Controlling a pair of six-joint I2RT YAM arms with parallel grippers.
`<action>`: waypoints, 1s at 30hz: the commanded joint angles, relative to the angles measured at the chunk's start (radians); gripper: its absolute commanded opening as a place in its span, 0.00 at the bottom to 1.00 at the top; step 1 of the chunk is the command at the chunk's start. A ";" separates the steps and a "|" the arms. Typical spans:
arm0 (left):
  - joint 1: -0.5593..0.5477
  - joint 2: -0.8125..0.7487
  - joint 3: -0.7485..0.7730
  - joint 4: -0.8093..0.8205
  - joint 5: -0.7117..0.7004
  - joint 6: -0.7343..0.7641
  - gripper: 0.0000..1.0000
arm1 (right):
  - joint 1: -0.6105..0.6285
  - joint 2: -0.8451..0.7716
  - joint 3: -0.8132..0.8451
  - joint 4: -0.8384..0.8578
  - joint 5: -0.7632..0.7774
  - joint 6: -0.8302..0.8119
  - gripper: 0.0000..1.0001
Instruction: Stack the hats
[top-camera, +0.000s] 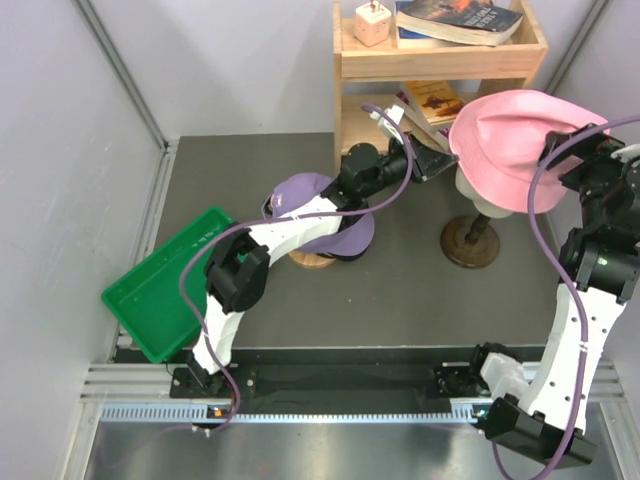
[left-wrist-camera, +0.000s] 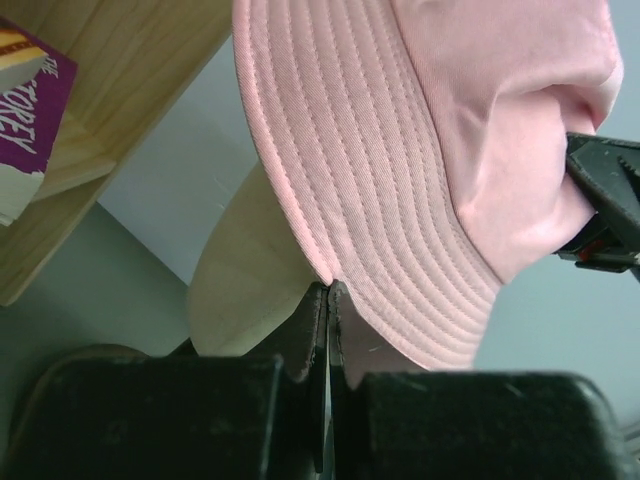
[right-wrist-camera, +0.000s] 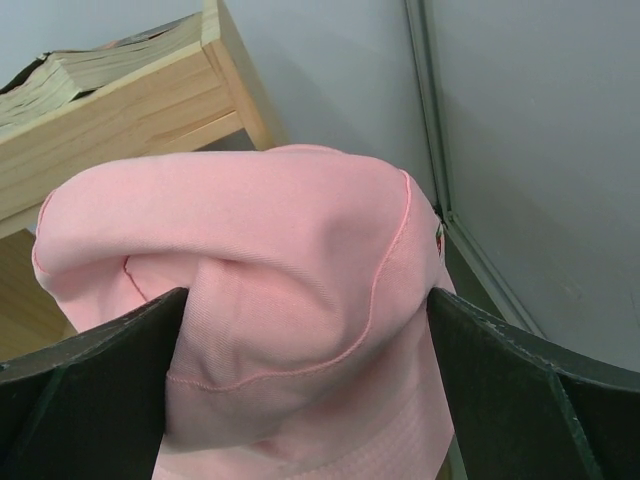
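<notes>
Pink hat (top-camera: 505, 140) needs a slow, straight lift while right gripper (right-wrist-camera: 307, 300) is open around its top and left gripper (left-wrist-camera: 328, 292) pinches its brim.

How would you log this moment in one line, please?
left gripper: pinches pink hat brim | right gripper: open around crown | pink hat: over mannequin head | lavender cap: on stand

green tray (top-camera: 165, 295), wooden shelf (top-camera: 440, 62), books (top-camera: 460, 20), mannequin head (left-wrist-camera: 240, 285)

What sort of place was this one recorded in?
Likely a robot lab test cell: two arms bolted to a metal rail, bare grey walls, and staged props: a wooden shelf, a pink hat on a stand, a green tray.
</notes>
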 joint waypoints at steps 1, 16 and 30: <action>0.023 -0.057 -0.018 -0.054 -0.050 0.042 0.00 | -0.033 -0.014 -0.048 -0.066 0.025 -0.005 1.00; 0.037 -0.032 0.141 -0.216 -0.032 0.092 0.00 | -0.436 -0.212 -0.410 0.198 -0.522 0.314 1.00; 0.051 0.022 0.267 -0.309 -0.070 0.111 0.00 | -0.443 -0.133 -0.275 0.302 -0.608 0.333 0.76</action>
